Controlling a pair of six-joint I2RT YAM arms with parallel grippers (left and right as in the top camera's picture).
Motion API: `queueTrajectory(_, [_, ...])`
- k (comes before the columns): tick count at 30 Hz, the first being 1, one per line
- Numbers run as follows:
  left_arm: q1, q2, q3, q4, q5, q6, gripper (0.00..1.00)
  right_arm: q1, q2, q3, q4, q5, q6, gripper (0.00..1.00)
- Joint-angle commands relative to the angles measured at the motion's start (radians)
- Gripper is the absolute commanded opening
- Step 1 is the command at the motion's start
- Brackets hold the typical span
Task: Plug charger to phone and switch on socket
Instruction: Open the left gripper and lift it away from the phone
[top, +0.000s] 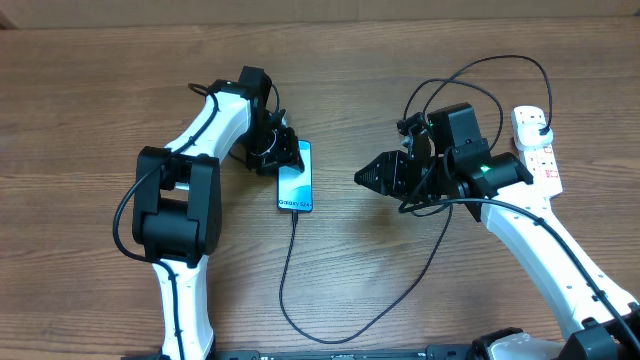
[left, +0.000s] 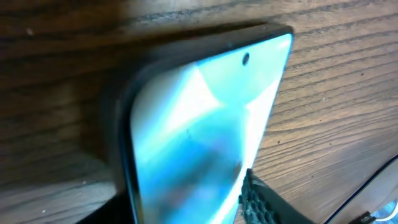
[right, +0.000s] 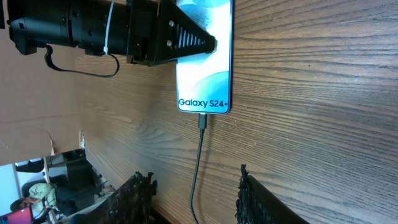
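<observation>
The left gripper (top: 282, 153) is closed on the top end of the phone (top: 297, 180), with one finger over the screen. The phone lies screen up near the middle of the table (top: 90, 120). The charger (top: 287, 270) is plugged into its bottom end. Its thin black cable loops toward the near edge, then goes up to the socket (top: 541, 165) by the far right corner. The right gripper (top: 361, 178) is wide open and holds nothing.

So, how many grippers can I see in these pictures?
2. The left gripper is at the top end of the phone; the right gripper hangs open to its right, apart from it. No others show.
</observation>
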Motion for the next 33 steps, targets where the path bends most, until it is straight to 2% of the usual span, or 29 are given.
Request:
queueTrajectory(1, [-0.007,0.009,-0.001,-0.003,-0.155,-0.009,0.54,-0.004,-0.020,0.008,0.000,0.010,-0.008,0.47])
queueTrajectory(7, [-0.005,0.008,0.002,-0.010,-0.341,-0.073,0.55,-0.004,-0.020,0.008,0.000,0.018,-0.008,0.47])
queueTrajectory(13, [-0.005,-0.037,0.030,-0.034,-0.396,-0.081,0.54,-0.015,-0.023,0.015,-0.003,0.044,-0.043,0.46])
queueTrajectory(16, [-0.005,-0.114,0.085,-0.074,-0.431,-0.081,0.54,-0.065,-0.026,0.050,-0.047,0.044,-0.083,0.32])
queueTrajectory(20, [-0.005,-0.279,0.167,-0.106,-0.432,-0.080,0.55,-0.196,-0.028,0.127,-0.148,0.055,-0.129,0.29])
queueTrajectory(25, [-0.006,-0.477,0.208,-0.114,-0.432,-0.081,0.62,-0.408,-0.028,0.196,-0.221,0.080,-0.127,0.05])
queueTrajectory(29, [-0.006,-0.603,0.208,-0.119,-0.432,-0.080,0.73,-0.654,-0.025,0.204,-0.192,0.056,-0.109,0.04])
queueTrajectory(33, [-0.006,-0.650,0.208,-0.123,-0.431,-0.080,0.86,-0.866,0.005,0.204,-0.123,-0.038,-0.105,0.04])
